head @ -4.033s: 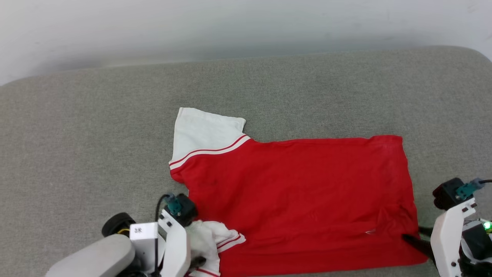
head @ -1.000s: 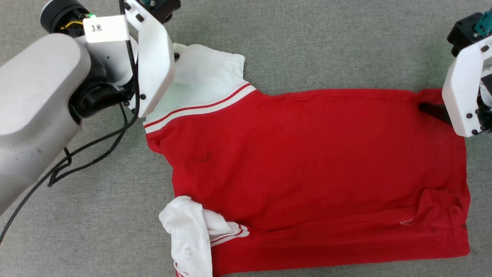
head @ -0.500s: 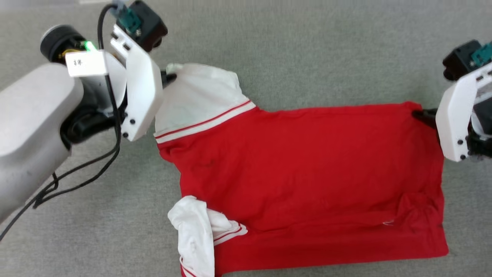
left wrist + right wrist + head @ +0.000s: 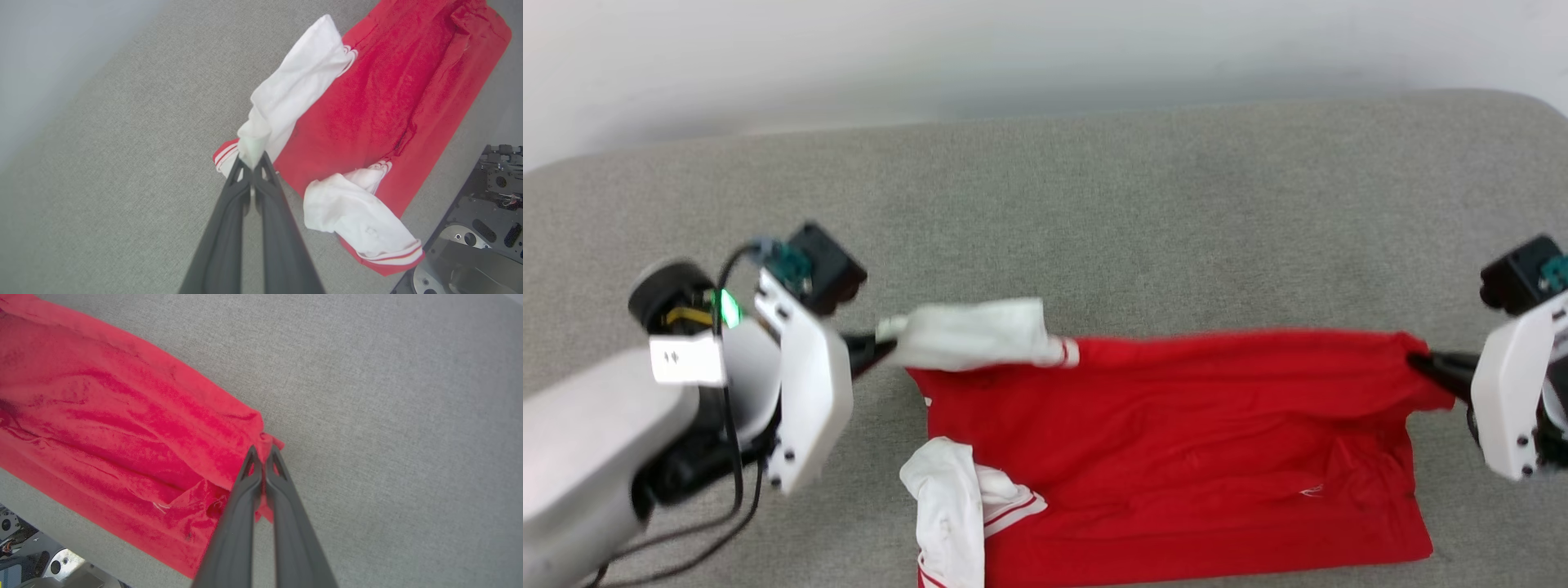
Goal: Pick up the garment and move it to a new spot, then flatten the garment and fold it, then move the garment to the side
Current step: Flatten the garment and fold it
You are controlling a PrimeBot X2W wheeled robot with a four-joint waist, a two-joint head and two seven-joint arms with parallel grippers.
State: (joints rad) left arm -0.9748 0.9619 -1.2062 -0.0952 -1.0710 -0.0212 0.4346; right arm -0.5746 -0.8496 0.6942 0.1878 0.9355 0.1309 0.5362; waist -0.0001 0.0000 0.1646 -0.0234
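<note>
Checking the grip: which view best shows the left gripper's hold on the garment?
Left wrist view: left gripper pinches the garment at its sleeve tip. Head view: same pinch, blurred. Right wrist view: its red corner.

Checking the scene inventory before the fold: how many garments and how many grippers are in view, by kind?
Garments: 1, the red garment with white sleeves
Grippers: 2, the left gripper and the right gripper, each shut on the garment
Total: 3
</note>
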